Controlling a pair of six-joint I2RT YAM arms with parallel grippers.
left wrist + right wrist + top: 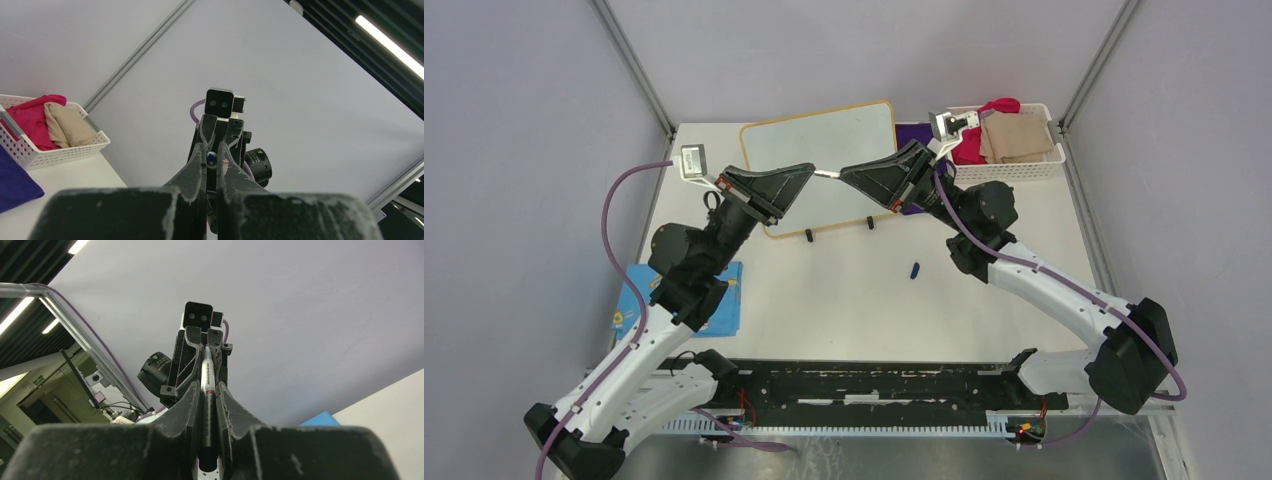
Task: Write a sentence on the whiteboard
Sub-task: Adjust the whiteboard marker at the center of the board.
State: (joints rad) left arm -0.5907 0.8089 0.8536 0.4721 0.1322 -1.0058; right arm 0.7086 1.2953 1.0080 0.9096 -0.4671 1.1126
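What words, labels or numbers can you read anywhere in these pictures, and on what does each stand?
None can be read.
The whiteboard: no writing shows.
The marker label: red and dark print, too blurred.
The blue booklet cover: yellow marks, too small.

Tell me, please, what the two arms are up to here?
The left gripper and the right gripper meet above the whiteboard, both closed on one marker held level between them. It looks like a handover or a regrip. The whiteboard shows no writing yet. A small blue piece, probably the cap, lies on the table in front of the board.
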